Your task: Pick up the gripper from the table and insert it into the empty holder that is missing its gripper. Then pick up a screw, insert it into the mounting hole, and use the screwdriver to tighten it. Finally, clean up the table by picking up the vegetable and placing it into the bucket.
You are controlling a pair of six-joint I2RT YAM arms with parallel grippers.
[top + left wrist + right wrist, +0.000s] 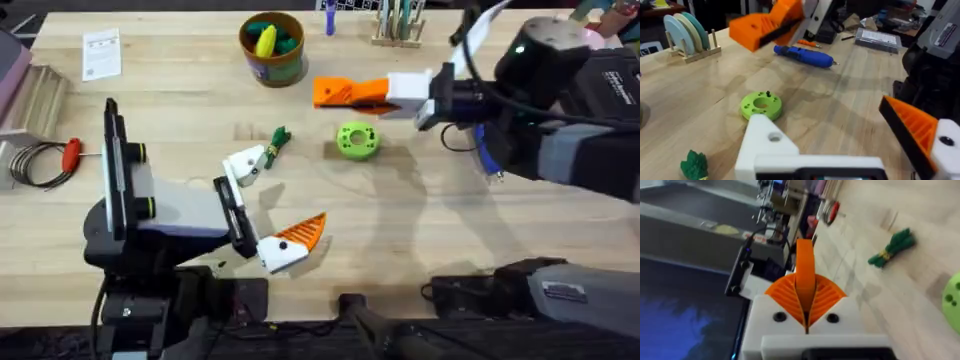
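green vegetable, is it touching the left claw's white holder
Cannot tell. Overhead, the vegetable lies right at the tip of the left claw's white holder with no plain gap. The left wrist view shows it beside the holder, contact unclear.

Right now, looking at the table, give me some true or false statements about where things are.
1. The toy vegetable is in the bucket. False: it lies on the table, near the left gripper.
2. The left gripper's fingers are open, and one has no orange tip. True.
3. The right gripper holds the blue screwdriver. False: the screwdriver lies on the table. The fingers are shut on an orange tip.
4. The green disc sits on the table. True.
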